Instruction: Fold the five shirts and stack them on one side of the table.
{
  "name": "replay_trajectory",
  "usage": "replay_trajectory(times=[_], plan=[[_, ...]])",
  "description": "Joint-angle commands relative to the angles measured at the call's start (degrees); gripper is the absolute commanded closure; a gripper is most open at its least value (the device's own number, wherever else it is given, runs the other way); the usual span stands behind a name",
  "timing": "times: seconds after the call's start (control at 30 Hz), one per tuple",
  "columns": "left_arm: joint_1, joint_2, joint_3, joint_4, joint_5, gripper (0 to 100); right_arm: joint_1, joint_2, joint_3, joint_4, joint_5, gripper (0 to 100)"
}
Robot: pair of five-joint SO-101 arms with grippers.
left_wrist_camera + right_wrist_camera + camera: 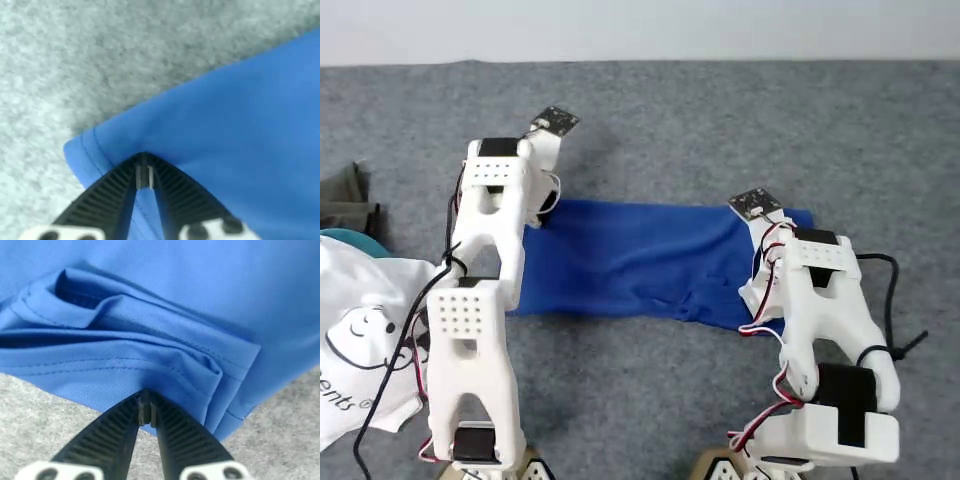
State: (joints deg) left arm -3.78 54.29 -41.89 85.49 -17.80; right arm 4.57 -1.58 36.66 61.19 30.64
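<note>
A blue shirt [630, 260] lies folded into a long band across the middle of the grey table [720, 130]. My left gripper [144, 172] is shut on the blue shirt [240, 130] near its corner, pinching a small ridge of cloth; from above it sits at the band's left end [533, 218]. My right gripper [146, 407] is shut on the blue shirt [165, 300] at a hemmed edge, beside several bunched folds. In the high view the right arm [820, 300] covers the band's right end.
A white shirt with a printed drawing [360, 320] lies at the left edge, partly under the left arm's base. Above it sit a teal cloth [350, 242] and an olive-grey garment [345, 195]. Grey surface stretches behind the blue shirt.
</note>
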Motion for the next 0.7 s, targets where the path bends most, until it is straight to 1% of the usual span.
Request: replay_trajectory(times=[0.0, 0.2, 0.33, 0.43, 0.5, 0.67], plan=[[-2.0, 4.2, -13.8, 5.0, -0.1, 99, -0.2, -0.1, -3.2, 0.3, 0.5, 98.8], [-2.7, 10.3, -32.2, 15.2, -0.1, 99, -0.3, -0.1, -3.2, 0.6, 0.4, 98.8], [-3.0, 7.3, -33.3, 15.3, 0.2, 99, -0.3, -1.2, -3.2, 0.8, 0.4, 98.8], [-2.0, 1.5, -29.0, 15.3, 0.4, 99, -0.6, -5.3, -3.3, 2.2, 0.3, 98.8], [-1.5, -4.0, -23.8, 15.3, 0.4, 99, -1.5, -9.2, -3.3, 3.6, 0.3, 98.8], [-1.4, -20.0, -3.9, 15.2, 0.0, 99, -2.2, -19.9, -3.3, 8.4, 0.3, 98.8]])
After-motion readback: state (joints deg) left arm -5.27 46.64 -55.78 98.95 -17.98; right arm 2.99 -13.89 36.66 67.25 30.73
